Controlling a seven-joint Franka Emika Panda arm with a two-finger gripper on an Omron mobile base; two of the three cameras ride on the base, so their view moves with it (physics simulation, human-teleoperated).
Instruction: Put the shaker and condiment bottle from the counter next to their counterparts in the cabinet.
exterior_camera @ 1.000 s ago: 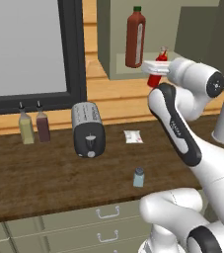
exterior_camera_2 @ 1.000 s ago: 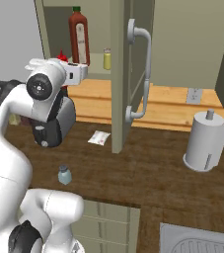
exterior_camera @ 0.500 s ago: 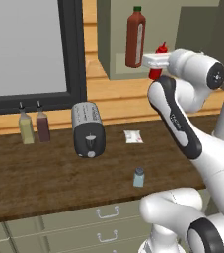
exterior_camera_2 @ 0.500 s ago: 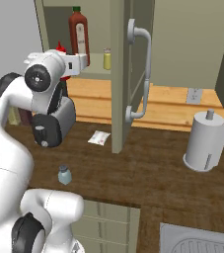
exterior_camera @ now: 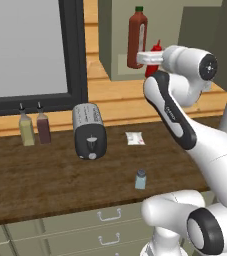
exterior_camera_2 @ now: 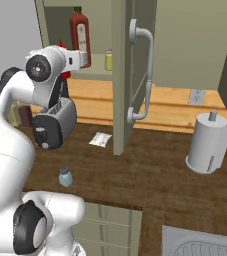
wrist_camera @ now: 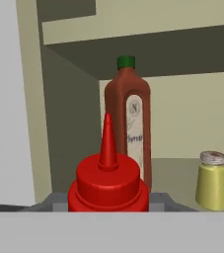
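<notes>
So the small bright red squeeze bottle with the pointed nozzle (wrist_camera: 108,185) sits upright right between the fingers (wrist_camera: 108,201), which are closed snug on its body, up at the open grey-green wall cabinet (exterior_camera_2: 119,75). Just past it on the pale shelf stands the tall dark-red sauce bottle with green cap (wrist_camera: 128,121), with the small yellow shaker with grey cap (wrist_camera: 211,180) off to its side. The little pale blue-grey shaker (exterior_camera: 141,179) is down on the dark wooden surface (exterior_camera: 45,175), near its front edge.
</notes>
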